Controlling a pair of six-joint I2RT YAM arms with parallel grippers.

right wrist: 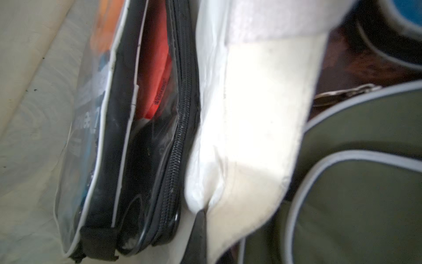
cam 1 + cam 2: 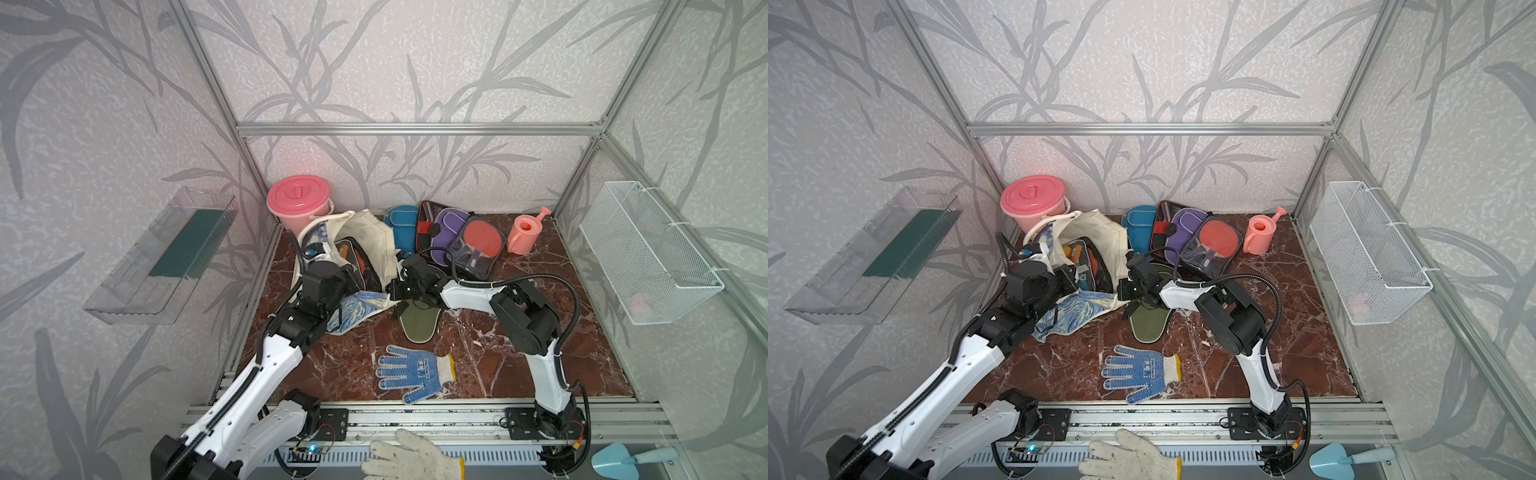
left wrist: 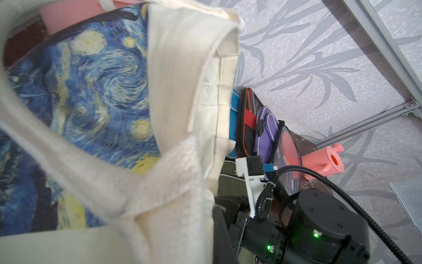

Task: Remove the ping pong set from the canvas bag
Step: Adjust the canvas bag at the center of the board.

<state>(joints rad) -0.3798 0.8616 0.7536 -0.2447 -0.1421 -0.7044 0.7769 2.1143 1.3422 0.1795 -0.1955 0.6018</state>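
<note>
The cream canvas bag (image 2: 370,235) (image 2: 1100,232) lies at the back left with its mouth held apart and its starry print (image 3: 96,91) showing. My left gripper (image 2: 353,284) (image 3: 213,212) is shut on the bag's rim by the print. Across the mouth, my right gripper (image 2: 392,287) (image 1: 201,212) is shut on the plain cream rim (image 1: 251,114). A clear-fronted pack (image 2: 358,264) (image 1: 146,118) with a black zip, a red paddle and orange balls sits inside. Outside lie the blue case (image 2: 401,230), black-red case (image 2: 424,224), purple case (image 2: 449,228), another clear pack with a red paddle (image 2: 482,245) and the olive case (image 2: 417,328).
A pink lidded bucket (image 2: 298,199) stands behind the bag and a pink watering can (image 2: 525,232) at the back right. A blue-dotted glove (image 2: 411,374) lies near the front, a white glove (image 2: 411,457) and blue trowel (image 2: 619,459) on the rail. A wire basket (image 2: 648,253) and a clear shelf (image 2: 162,257) hang on the walls.
</note>
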